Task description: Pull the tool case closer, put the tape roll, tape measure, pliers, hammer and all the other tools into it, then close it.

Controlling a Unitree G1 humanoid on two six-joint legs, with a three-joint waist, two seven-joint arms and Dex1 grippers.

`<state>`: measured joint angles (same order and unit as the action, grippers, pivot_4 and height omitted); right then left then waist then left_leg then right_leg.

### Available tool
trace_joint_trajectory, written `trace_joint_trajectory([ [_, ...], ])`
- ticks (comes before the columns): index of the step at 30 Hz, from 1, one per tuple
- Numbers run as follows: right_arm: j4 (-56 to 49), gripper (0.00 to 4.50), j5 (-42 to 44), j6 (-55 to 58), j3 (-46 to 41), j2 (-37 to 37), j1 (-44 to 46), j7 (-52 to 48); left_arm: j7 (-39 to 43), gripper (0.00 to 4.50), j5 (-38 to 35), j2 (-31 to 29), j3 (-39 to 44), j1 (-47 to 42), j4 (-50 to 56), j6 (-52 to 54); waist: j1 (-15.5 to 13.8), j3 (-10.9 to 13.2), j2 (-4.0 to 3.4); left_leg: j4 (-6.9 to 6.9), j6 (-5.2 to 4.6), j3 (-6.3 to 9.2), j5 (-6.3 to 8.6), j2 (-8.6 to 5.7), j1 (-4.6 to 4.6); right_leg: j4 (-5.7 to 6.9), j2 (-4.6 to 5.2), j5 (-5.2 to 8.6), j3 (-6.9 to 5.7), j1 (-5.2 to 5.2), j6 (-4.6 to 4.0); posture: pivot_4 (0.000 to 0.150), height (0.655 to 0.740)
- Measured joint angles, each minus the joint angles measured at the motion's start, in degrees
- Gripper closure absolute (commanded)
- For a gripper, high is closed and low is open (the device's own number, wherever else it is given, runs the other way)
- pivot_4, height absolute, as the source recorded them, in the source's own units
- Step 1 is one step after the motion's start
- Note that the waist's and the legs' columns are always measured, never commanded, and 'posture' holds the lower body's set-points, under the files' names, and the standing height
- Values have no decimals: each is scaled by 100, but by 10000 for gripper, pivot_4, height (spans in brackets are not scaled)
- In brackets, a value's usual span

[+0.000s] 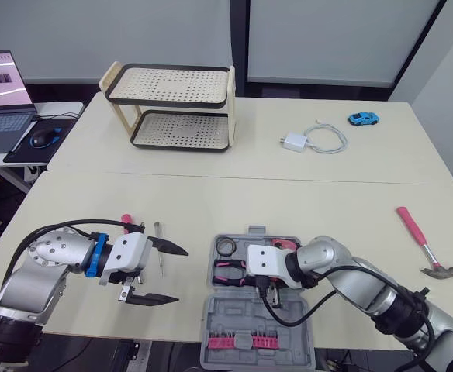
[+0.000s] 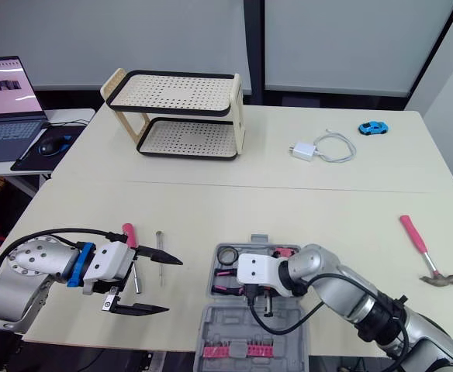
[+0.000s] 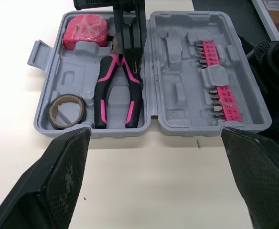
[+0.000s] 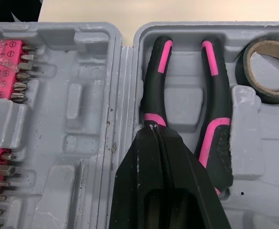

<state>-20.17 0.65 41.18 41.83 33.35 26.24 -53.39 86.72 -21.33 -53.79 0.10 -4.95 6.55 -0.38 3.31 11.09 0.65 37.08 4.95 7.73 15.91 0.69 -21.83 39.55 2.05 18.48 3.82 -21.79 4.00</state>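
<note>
The grey tool case (image 1: pixel 242 319) lies open at the table's front middle, with a row of pink bits (image 3: pixel 216 71) in its lid. In its tray are the tape roll (image 3: pixel 68 109), the pink tape measure (image 3: pixel 86 27) and the pink-and-black pliers (image 3: pixel 116 90). My right gripper (image 4: pixel 151 128) is shut, its tips resting on one handle of the pliers and hiding their head. My left gripper (image 1: pixel 168 274) hangs open and empty left of the case. The pink-handled hammer (image 1: pixel 424 244) lies far right. A red-handled tool (image 1: pixel 129 222) and a thin metal screwdriver (image 1: pixel 158 249) lie beside the left gripper.
A two-tier perforated rack (image 1: pixel 172 105) stands at the back. A white charger with cable (image 1: pixel 304 141) and a blue toy car (image 1: pixel 363 118) lie at the back right. A laptop (image 1: pixel 1 93) and a mouse (image 1: pixel 40 138) are on a side desk to the left.
</note>
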Motion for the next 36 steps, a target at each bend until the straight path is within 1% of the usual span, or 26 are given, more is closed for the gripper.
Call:
trace_joint_trajectory([
  [9, 138, 44425, 32, -179, -102, -51, -59, -44, -118, 0, -10, 0, 1, 30, 66, 133, -2, -15, 15, 2, -1, 1, -1, 0, 16, 9, 0, 0, 0, 13, 0, 1500, 7350],
  [12, 92, 44425, 218, -205, -415, -48, -159, -81, -237, 0, -83, 0, 32, 135, 80, 305, -1, -14, 14, 1, -1, 1, -1, 0, 13, 11, 0, 0, 1, 8, 0, 1500, 7350],
  [14, -230, 44425, 434, -200, -768, -4, -226, -129, -329, 0, -142, -2, 131, 239, 92, 458, -2, -14, 14, -1, -1, 3, -1, 0, 9, 11, -1, 0, 0, 4, 0, 1500, 7350],
  [17, -940, 44425, 825, -184, -1524, 399, -477, -212, -566, 0, -280, -67, 507, 494, 92, 730, -9, -14, 14, -2, -1, 5, 0, 1, 4, 2, 0, 0, -1, 5, -1, 1500, 7350],
  [20, -1311, 44425, 1076, -153, -2242, 905, -843, -284, -788, 0, -322, -118, 930, 753, 64, 911, -18, -14, 15, -2, -1, 2, 0, 0, 4, -3, 1, 0, 0, 8, -1, 1500, 7350],
  [23, -1492, 44425, 1305, -78, -3151, 1432, -1526, -278, -1047, 0, -358, -118, 1438, 1125, -74, 1114, -29, -14, 15, -4, -1, 0, 0, 0, 5, -5, 1, 0, 1, 8, -1, 1500, 7350],
  [25, -1555, 44425, 1473, -49, -3906, 1622, -2039, -293, -1167, 0, -364, -117, 1733, 1352, -243, 1155, -37, -14, 16, -4, -1, 0, 0, 0, 7, -5, 0, 0, 0, 10, -1, 1500, 7350],
  [27, -1519, 44425, 1610, -48, -4878, 1846, -2765, -335, -1285, 0, -332, -117, 2132, 1685, -566, 1123, -43, -15, 16, -6, -1, -5, 0, 0, 8, -8, 1, 1, 3, 12, -1, 1500, 7350],
  [29, -1446, 44425, 1631, -134, -5598, 1935, -3291, -394, -1371, 0, -281, -114, 2365, 1852, -836, 1071, -44, -16, 18, -5, -1, -6, 0, 0, 13, -9, 1, 0, 4, 18, -1, 1500, 7350],
  [32, -1224, 44425, 1529, -544, -6732, 1932, -4393, -535, -1534, 0, -208, -104, 2695, 2075, -1264, 971, -68, -17, 21, -9, -1, -8, 1, 0, 36, -20, 1, 1, 4, 47, -2, 1500, 7350],
  [36, -921, 44425, 1313, -1153, -7585, 1826, -5300, -669, -1675, 0, -75, -84, 2777, 2238, -1495, 832, -96, -19, 24, -10, -1, -14, 1, 2, 52, -41, 1, 1, 10, 70, 0, 1500, 7350],
])
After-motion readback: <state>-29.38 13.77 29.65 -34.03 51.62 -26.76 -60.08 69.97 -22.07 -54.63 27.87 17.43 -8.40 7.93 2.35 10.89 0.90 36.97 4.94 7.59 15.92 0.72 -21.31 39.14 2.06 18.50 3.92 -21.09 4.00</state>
